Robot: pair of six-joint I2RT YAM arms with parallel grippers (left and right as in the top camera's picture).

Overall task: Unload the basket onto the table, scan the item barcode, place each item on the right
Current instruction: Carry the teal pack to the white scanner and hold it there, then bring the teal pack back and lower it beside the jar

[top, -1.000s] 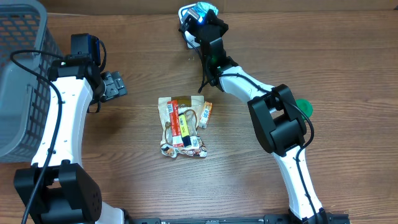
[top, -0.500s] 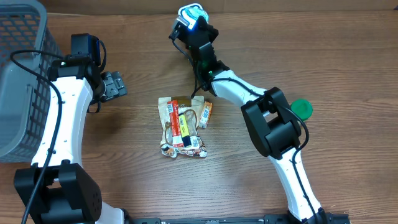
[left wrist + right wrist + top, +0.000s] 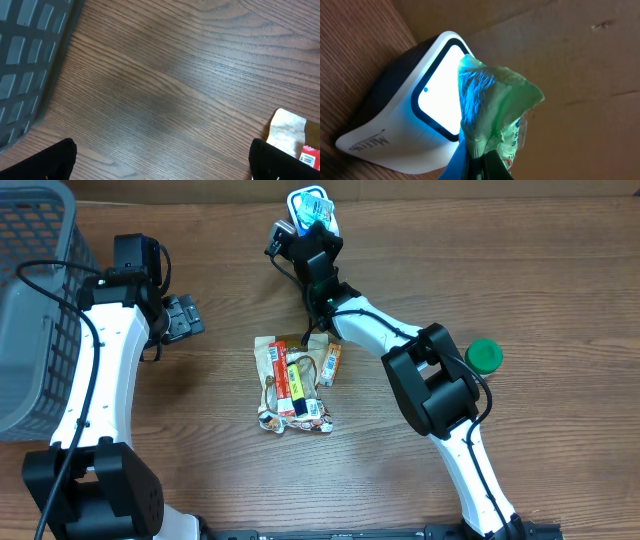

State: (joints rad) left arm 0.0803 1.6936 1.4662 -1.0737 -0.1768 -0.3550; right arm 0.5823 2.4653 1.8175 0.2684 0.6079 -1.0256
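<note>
I am pinching the packet (image 3: 492, 107) in my right gripper (image 3: 479, 156), its crumpled length rising just before the scanner (image 3: 432, 95)'s lit window.

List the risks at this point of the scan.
1. The packet is crumpled, so its barcode may be folded away from the lit window of the scanner and not read.
2. The right gripper pinches only the packet's bottom edge, so the packet might slip out.
</note>
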